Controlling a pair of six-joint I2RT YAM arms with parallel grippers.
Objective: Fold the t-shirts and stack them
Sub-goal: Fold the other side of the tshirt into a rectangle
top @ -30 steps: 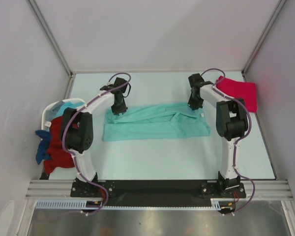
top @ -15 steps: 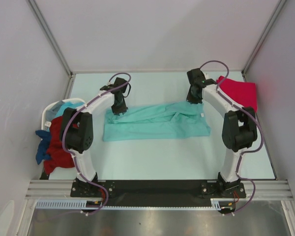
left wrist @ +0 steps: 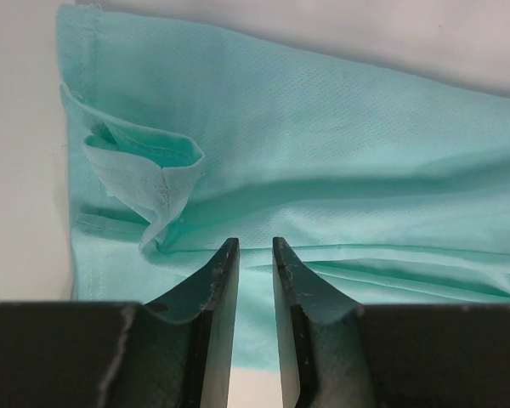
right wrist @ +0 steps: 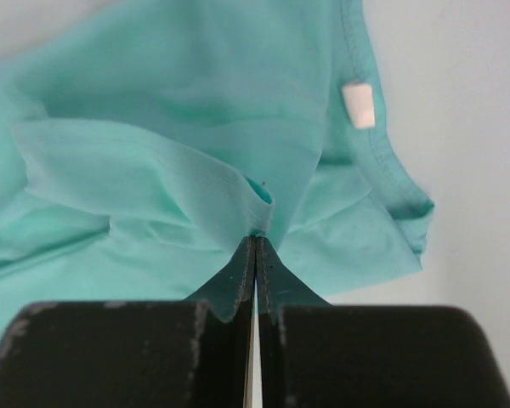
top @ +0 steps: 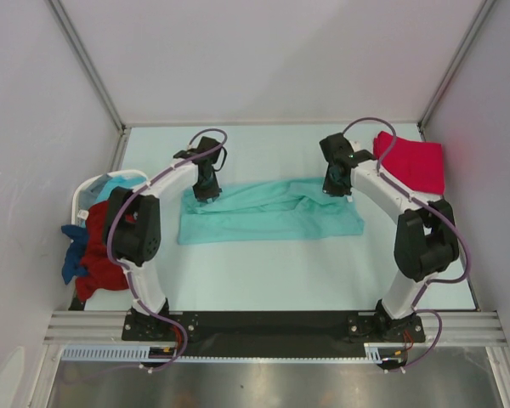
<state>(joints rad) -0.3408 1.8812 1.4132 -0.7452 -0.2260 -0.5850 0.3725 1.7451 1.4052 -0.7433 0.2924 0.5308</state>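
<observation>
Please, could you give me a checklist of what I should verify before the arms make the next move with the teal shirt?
1. Right gripper shut on the teal shirt: ok.
2. Left gripper holding the shirt: cannot tell; its jaws stand slightly apart.
3. Shirt lying flat: not ok, wrinkled near both grippers.
4. Red shirt apart from the teal one: ok.

The light teal t-shirt, pinkish-red t-shirt, dark red t-shirt and blue t-shirt are plain; the basket is white
</observation>
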